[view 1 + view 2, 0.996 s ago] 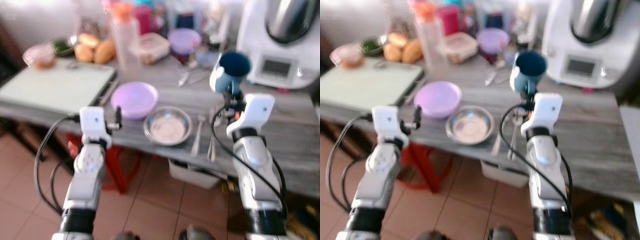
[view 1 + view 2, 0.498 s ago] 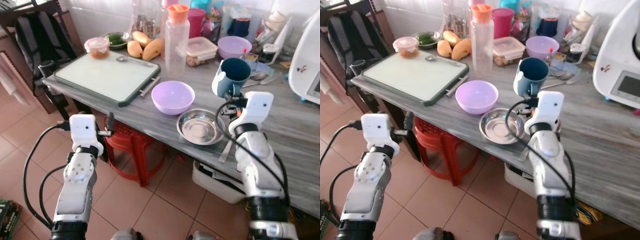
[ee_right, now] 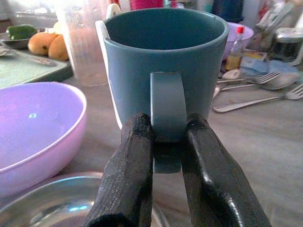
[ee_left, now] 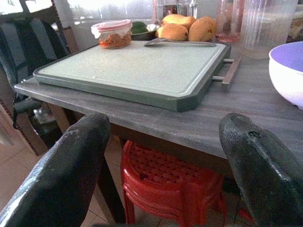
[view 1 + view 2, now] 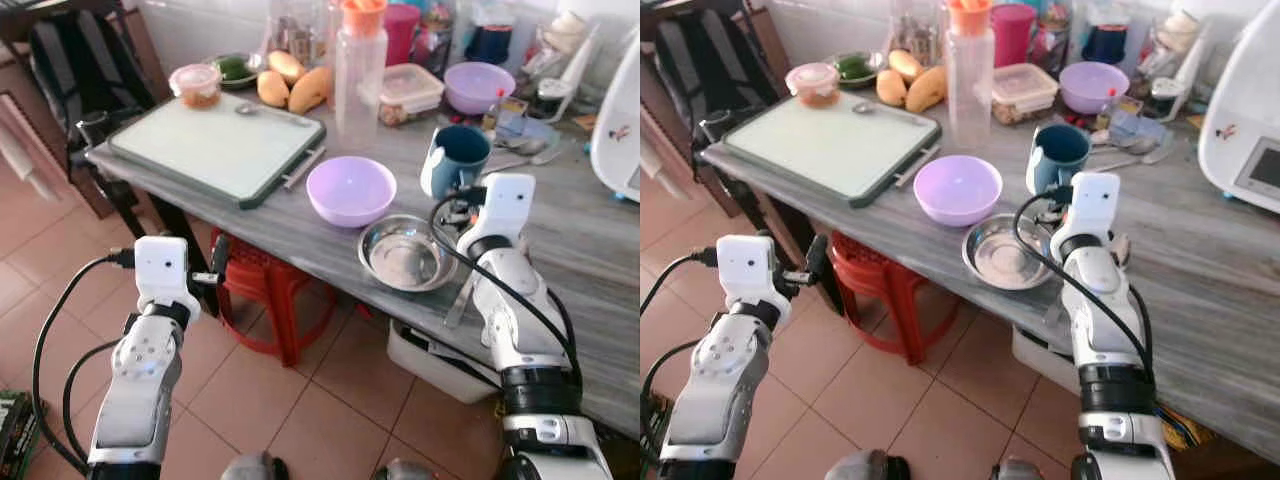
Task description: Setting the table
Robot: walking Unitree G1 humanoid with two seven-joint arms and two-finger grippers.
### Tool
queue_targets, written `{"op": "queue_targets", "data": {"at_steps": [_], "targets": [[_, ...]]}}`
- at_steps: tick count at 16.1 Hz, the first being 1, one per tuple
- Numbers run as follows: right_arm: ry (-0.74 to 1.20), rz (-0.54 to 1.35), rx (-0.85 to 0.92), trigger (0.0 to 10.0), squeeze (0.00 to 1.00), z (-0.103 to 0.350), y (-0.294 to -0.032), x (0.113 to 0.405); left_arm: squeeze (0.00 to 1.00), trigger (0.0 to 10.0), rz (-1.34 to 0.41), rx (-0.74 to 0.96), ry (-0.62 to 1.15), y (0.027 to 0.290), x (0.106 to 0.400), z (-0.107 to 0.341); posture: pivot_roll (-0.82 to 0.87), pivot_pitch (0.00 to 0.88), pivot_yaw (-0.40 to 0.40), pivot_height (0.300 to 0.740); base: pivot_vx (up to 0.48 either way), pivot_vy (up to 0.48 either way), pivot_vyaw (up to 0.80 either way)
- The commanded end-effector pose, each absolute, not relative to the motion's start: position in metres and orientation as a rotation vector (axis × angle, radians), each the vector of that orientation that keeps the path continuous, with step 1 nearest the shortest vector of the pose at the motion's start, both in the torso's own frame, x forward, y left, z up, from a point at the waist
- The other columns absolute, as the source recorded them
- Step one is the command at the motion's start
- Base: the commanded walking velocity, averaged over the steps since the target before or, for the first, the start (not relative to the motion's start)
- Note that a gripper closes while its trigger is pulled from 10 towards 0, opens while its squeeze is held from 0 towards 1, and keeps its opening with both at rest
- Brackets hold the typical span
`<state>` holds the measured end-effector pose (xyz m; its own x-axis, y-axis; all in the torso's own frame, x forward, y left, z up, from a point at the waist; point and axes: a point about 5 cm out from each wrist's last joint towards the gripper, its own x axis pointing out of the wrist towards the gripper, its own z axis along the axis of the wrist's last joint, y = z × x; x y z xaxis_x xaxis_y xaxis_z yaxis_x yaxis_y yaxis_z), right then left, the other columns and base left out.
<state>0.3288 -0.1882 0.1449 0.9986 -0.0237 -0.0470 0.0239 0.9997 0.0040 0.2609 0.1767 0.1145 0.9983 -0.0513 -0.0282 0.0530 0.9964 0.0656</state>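
Left eye view: the right gripper [image 5: 461, 203] holds a teal ceramic mug [image 5: 455, 160] upright near the front edge of the grey wooden worktop [image 5: 590, 240], beside a round steel dish [image 5: 405, 253] and a lilac plastic bowl [image 5: 350, 189].

Left wrist view: the left gripper [image 4: 161, 156] has its fingers apart before the worktop's corner.

Right wrist view: both fingers [image 3: 129, 175] clamp the mug's handle; whether its base touches the worktop is unclear.

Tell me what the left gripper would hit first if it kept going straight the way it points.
Probably the things at the back of the grey table, such as the mangoes; the left gripper is open, though depth is unclear.
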Motion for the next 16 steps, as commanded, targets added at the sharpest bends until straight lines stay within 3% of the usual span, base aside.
{"op": "queue_targets", "data": {"at_steps": [1, 9, 16], "targets": [[0.040, -0.029, 0.010, 10.0, 0.00, 0.149, -0.190, 0.331, 0.00, 10.0, -0.067, 0.069, 0.022, 0.177, 0.259, 0.118, 0.02, 0.023, 0.055, 0.740, 0.000, 0.000, 0.00], [0.147, -0.104, -0.009, 10.0, 0.00, 0.133, -0.204, 0.332, 0.00, 10.0, -0.082, 0.068, 0.049, 0.177, 0.257, 0.117, 0.01, 0.028, 0.051, 0.740, 0.000, 0.000, 0.00], [0.190, -0.045, -0.012, 10.0, 0.00, 0.124, -0.196, 0.331, 0.00, 10.0, -0.089, 0.067, 0.051, 0.175, 0.260, 0.117, 0.01, 0.024, 0.052, 0.740, 0.000, 0.000, 0.00]]}}
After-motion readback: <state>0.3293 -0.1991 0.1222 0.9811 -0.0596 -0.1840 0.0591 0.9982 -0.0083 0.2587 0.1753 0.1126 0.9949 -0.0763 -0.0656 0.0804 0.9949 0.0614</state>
